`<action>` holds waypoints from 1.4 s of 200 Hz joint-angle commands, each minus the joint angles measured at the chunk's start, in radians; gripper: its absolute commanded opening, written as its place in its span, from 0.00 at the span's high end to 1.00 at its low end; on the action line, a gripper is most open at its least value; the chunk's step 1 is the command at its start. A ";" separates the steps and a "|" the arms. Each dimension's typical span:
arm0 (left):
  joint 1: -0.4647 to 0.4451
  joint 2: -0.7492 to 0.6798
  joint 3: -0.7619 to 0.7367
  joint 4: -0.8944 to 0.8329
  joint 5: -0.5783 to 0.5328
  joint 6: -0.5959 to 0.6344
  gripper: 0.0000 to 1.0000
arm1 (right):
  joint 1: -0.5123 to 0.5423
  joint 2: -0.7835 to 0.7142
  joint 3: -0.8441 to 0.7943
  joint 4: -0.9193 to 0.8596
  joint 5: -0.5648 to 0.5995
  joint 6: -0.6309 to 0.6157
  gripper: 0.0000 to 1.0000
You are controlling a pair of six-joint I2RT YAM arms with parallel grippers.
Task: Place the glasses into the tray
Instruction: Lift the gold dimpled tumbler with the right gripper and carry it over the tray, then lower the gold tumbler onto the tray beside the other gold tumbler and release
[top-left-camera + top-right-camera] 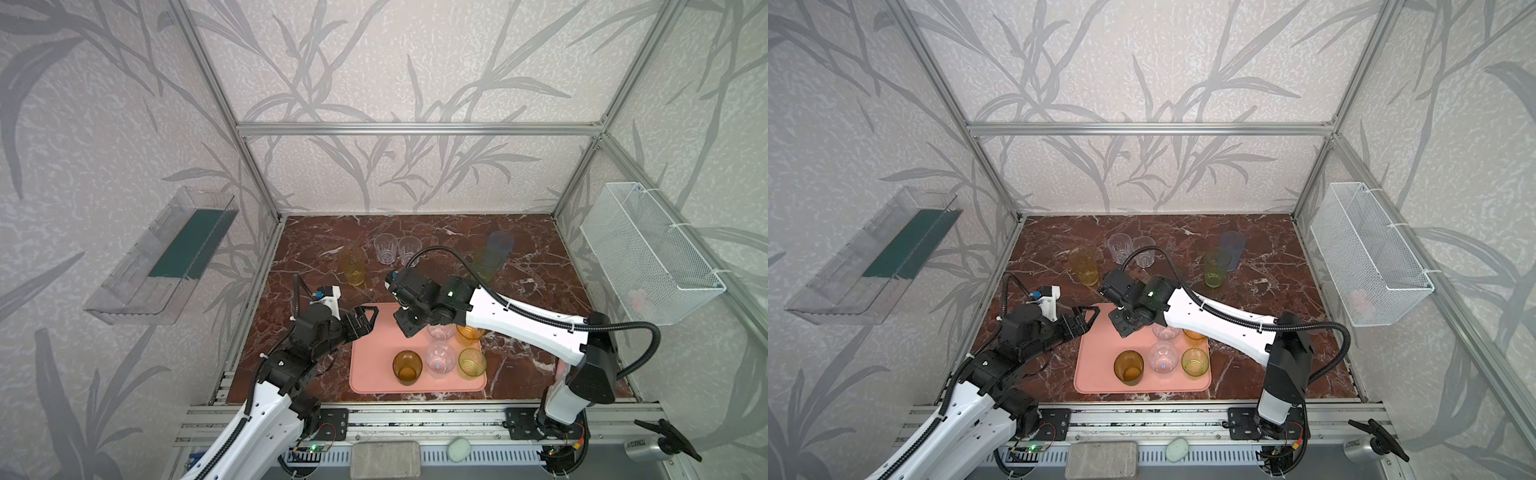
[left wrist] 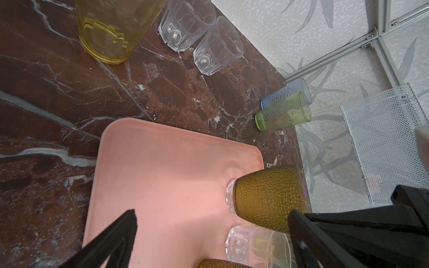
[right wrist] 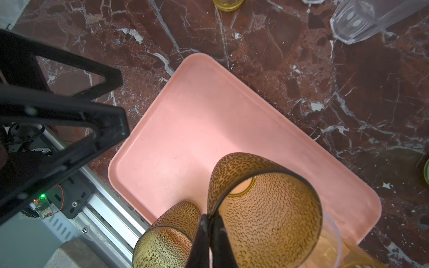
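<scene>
The right claw (image 3: 210,217) is pinched together on the rim of an amber glass (image 3: 267,208), and the rim passes between its two fingers. Only the wrist views show this grip. In both top views the wrist hides that glass, and I cannot tell whether its base touches the tray (image 3: 185,130) beneath it. Just beside it stands a second amber glass (image 1: 407,365), upright in the tray. With them in the tray are two clear faceted glasses (image 1: 440,359) (image 1: 441,331), a yellow-green glass (image 1: 471,361) and an orange glass (image 1: 468,333). That makes six in or over the tray. The left claw (image 1: 368,319) is at the tray's far left corner, its jaws wide apart and holding nothing. Five more glasses stand out on the marble worktop (image 1: 316,249). They are a tall yellow glass (image 1: 352,264), two clear ones (image 1: 384,248) (image 1: 408,249) side by side, and a tall green glass (image 1: 1214,268) close against a tall blue glass (image 1: 498,247). On the side walls, seen whole only in the top views, hang a wire basket (image 1: 648,249) holding something pale pink, too blurred to name, and a clear bin (image 1: 158,257) with a dark green panel inside.
</scene>
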 commanded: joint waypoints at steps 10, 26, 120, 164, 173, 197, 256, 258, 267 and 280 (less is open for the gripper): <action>0.005 -0.016 0.001 -0.048 -0.030 0.035 0.01 | 0.008 0.028 -0.016 0.001 -0.005 0.021 1.00; 0.006 -0.021 0.005 -0.069 -0.037 0.046 0.01 | 0.009 0.031 -0.022 0.010 -0.010 0.027 1.00; 0.005 -0.117 -0.015 -0.115 -0.065 0.024 0.01 | 0.018 0.087 -0.040 0.040 -0.030 0.067 1.00; 0.006 -0.136 -0.018 -0.132 -0.067 0.023 0.01 | 0.025 0.121 -0.038 0.034 -0.019 0.085 1.00; 0.005 -0.139 -0.018 -0.132 -0.067 0.023 0.01 | 0.024 0.125 -0.038 0.029 -0.013 0.091 1.00; 0.005 -0.138 -0.018 -0.130 -0.066 0.023 0.01 | 0.024 0.137 -0.036 0.017 -0.006 0.104 1.00; 0.005 -0.138 -0.013 -0.134 -0.062 0.025 0.01 | 0.028 0.148 -0.054 0.014 -0.009 0.142 1.00; 0.006 -0.138 -0.013 -0.133 -0.062 0.025 0.01 | 0.029 0.148 -0.057 0.015 -0.009 0.144 1.00; 0.006 -0.139 -0.015 -0.133 -0.064 0.027 0.01 | 0.028 0.148 -0.063 0.023 -0.014 0.149 1.00; 0.005 -0.139 -0.014 -0.132 -0.065 0.029 0.01 | 0.030 0.149 -0.066 0.028 -0.019 0.156 0.91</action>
